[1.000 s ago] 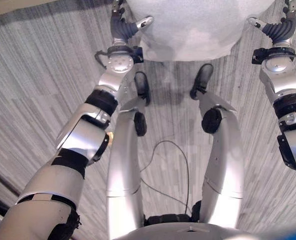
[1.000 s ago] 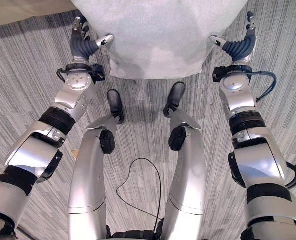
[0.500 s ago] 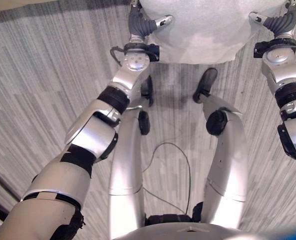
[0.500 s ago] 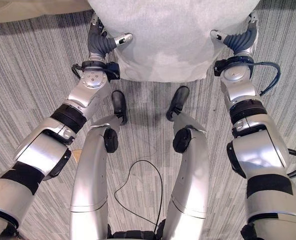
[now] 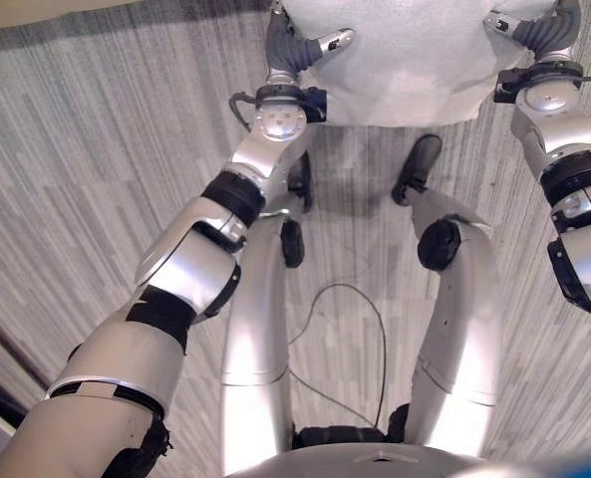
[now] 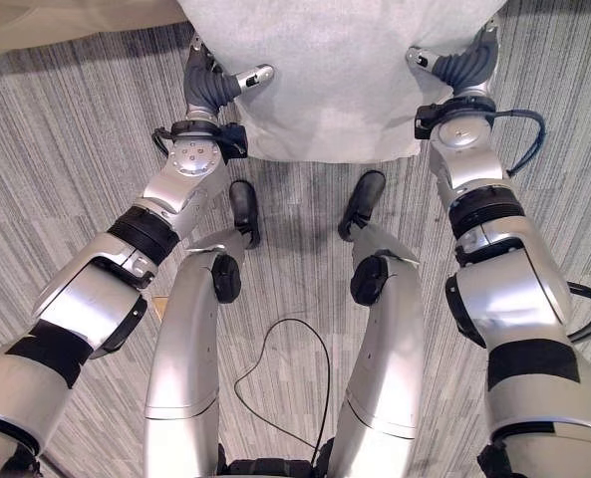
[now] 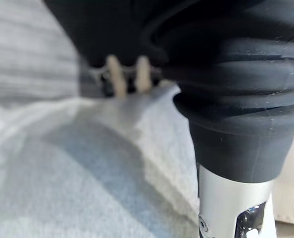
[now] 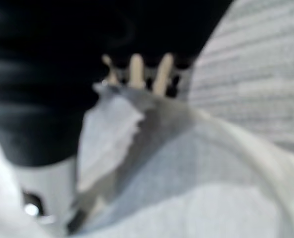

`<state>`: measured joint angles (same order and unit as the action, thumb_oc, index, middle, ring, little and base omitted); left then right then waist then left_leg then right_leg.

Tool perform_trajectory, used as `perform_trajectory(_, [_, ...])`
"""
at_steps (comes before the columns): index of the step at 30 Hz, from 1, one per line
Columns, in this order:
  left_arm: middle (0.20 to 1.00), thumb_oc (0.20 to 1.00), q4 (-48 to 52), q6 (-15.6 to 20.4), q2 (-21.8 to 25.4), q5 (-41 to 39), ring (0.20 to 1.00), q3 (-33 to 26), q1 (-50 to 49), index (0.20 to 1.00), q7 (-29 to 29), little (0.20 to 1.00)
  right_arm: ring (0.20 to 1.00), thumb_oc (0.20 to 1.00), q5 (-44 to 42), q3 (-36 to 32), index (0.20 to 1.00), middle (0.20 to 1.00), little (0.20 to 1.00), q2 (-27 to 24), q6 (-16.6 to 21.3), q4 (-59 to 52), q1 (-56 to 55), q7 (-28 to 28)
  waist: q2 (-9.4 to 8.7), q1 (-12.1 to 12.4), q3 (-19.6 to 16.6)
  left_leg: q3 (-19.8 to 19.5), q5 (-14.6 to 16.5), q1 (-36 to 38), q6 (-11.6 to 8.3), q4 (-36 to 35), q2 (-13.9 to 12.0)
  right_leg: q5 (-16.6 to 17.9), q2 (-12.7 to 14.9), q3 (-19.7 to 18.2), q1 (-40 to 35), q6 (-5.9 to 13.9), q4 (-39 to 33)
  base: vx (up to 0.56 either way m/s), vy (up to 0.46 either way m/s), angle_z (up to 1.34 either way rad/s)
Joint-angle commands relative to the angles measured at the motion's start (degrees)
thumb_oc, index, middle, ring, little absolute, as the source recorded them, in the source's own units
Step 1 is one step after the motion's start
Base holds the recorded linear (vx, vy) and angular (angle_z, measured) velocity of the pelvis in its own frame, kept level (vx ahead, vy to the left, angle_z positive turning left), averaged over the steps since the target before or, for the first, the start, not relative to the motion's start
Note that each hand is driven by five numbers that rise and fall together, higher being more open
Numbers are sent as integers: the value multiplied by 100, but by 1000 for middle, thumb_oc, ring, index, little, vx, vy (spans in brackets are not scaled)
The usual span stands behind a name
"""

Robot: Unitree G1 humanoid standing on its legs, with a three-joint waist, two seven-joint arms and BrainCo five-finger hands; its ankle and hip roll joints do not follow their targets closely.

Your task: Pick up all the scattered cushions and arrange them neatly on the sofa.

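A large white cushion (image 6: pixel 340 75) was in front of the robot, above the grey striped carpet floor (image 6: pixel 66 179), between the two open hands but not yet held. The left robot hand (image 6: pixel 215 88) sat at the cushion's left edge, its thumb laid forward over the near face of the fabric while the fingers went up behind the edge, but the hand was still open, not yet pinching the cushion. The right robot hand (image 6: pixel 452 66) mirrored it at the cushion's right edge, thumb pressed across the near face and fingers reaching round the back, likewise still open around the fabric. In the left wrist view the pale, softly creased cloth lay directly against the dark ribbed cover of the hand, with fingers (image 7: pixel 118 79) spread at the edge beyond it. The right wrist view gave the same reading: fingers (image 8: pixel 137 69) spread open at the bunched rim of the cushion, with the striped carpet beyond. The cushion's lower hem was straight and level between the two wrists, clear of the floor. A beige strip (image 6: pixel 56 20) edged the carpet at the far left.
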<state>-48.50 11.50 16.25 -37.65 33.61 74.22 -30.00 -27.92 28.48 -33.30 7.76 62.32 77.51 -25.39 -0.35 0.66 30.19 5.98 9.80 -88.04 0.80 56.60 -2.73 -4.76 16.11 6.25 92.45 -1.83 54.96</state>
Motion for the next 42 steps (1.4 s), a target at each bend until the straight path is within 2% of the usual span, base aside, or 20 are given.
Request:
perform_trajectory(1, [1000, 1000, 116, 196, -263, 383, 1000, -65, 354, 1000, -36, 1000, 1000, 1000, 128, 699, 1000, 1000, 1000, 594, 374, -617, 477, 255, 555, -103, -40, -1254, -318, 55, -546, -256, 200, -408, -101, -127, -249, 944, 24, 0, 0, 0])
perform_trajectory(8, [1000, 1000, 25, 25, -260, 851, 1000, 30, 610, 1000, -317, 1000, 1000, 1000, 1, 671, 1000, 1000, 1000, 1311, 526, -967, 611, 230, 654, -65, -40, -1302, -358, 24, -545, -213, 235, -418, -98, -89, -249, 951, 62, 0, 0, 0])
perform_trajectory(9, [881, 881, -33, -85, -203, 991, 881, 99, 633, 881, -290, 881, 1000, 1000, -116, 629, 1000, 1000, 1000, 1380, 580, -1072, 577, 265, 671, -62, -40, -1308, -371, 25, -544, -224, 238, -409, -95, -84, -249, 955, 56, 4, 30, 0])
perform_trajectory(10, [881, 881, -106, -197, -121, 1209, 881, 171, 710, 881, -298, 881, 1000, 1000, -234, 568, 1000, 1000, 1000, 1436, 632, -1117, 578, 287, 678, -64, -40, -1311, -381, 28, -547, -237, 239, -403, -102, -89, -249, 959, 48, 7, 35, 0])
perform_trajectory(11, [573, 573, -102, -320, 21, 1519, 573, 327, 813, 573, -254, 573, 448, 448, -338, 539, 448, 448, 448, 1480, 686, -1223, 561, 325, 689, -68, -40, -1310, -391, 23, -547, -239, 239, -395, -107, -94, -249, 966, 51, 0, 0, 0])
perform_trajectory(12, [253, 253, -98, -328, 25, 1529, 253, 332, 813, 253, -255, 253, 200, 200, -340, 529, 200, 200, 200, 1482, 684, -1229, 560, 327, 678, -67, -40, -1310, -391, 23, -547, -239, 239, -396, -106, -94, -249, 967, 51, 7, 34, 0])
perform_trajectory(13, [200, 200, -129, -419, 152, 1722, 200, 400, 887, 200, -309, 200, 200, 200, -488, 421, 200, 200, 200, 1550, 759, -1469, 488, 396, 694, -72, -40, -1284, -402, 27, -540, -228, 240, -375, -108, -104, -249, 969, 68, 0, 0, 0])
perform_trajectory(19, [200, 200, 34, -370, 523, 1624, 200, 259, 724, 200, -307, 200, 200, 200, -485, 188, 200, 200, 200, 1467, 849, -2159, 388, 401, 670, -81, -42, -1224, -414, 87, -539, -297, 231, -324, -142, -134, -249, 984, 37, -1, 23, -1])
perform_trajectory(24, [200, 200, 243, -251, 769, 1388, 200, 30, 477, 200, -293, 200, 200, 200, -400, 20, 200, 200, 200, 1421, 887, -2536, 308, 373, 566, -137, -49, -1110, -442, 204, -530, -526, 257, -256, -191, -195, -249, 992, -50, -3, 4, -2])
perform_trajectory(27, [200, 200, 512, -170, 792, 1329, 200, -145, 186, 200, -276, 200, 200, 200, -394, -110, 200, 200, 200, 1466, 912, -2731, 121, 382, 481, -166, -288, -971, -474, 292, -519, -825, 250, -207, -225, -227, -249, 995, -207, -11, 4, 1])
perform_trajectory(28, [200, 200, 655, -117, 745, 1305, 200, -267, -19, 200, -268, 200, 200, 200, -395, -172, 200, 200, 200, 1528, 932, -2889, -47, 421, 393, -203, -498, -846, -508, 409, -511, -1088, 240, -157, -243, -254, -254, 994, -296, -32, 11, 1])
perform_trajectory(30, [200, 200, 885, -68, 715, 1279, 200, -350, -210, 200, -247, 200, 200, 200, -364, -218, 200, 200, 200, 1556, 932, -2985, -186, 417, 356, -215, -588, -809, -551, 515, -509, -1267, 257, -141, -240, -251, -346, 987, -383, -52, 4, 5])
perform_trajectory(33, [200, 200, 1579, 70, 406, 1211, 200, -691, -939, 200, -236, 200, 200, 200, -228, -327, 200, 200, 200, 1796, 945, -3473, -718, 503, 304, -204, -617, -850, -652, 1319, -511, -1859, 303, -61, -322, -64, -1280, 972, -987, -98, 25, 2])
perform_trajectory(38, [200, 200, 2225, 208, -55, 989, 200, -1003, -1799, 200, -199, 200, 200, 200, -229, -392, 200, 200, 200, 2085, 959, -3902, -1412, 637, 279, -148, -656, -977, -752, 2178, -544, -2360, 333, 9, -321, 106, -2286, 961, -1539, -48, 21, 6])
perform_trajectory(42, [200, 200, 2717, 223, -127, 1138, 200, -1140, -2392, 200, -184, 200, 200, 200, -21, -337, 200, 200, 200, 2134, 955, -4321, -1964, 701, 236, -35, -740, -1070, -793, 3020, -567, -2714, 352, 53, -280, 256, -3252, 943, -1995, -11, 21, 4])
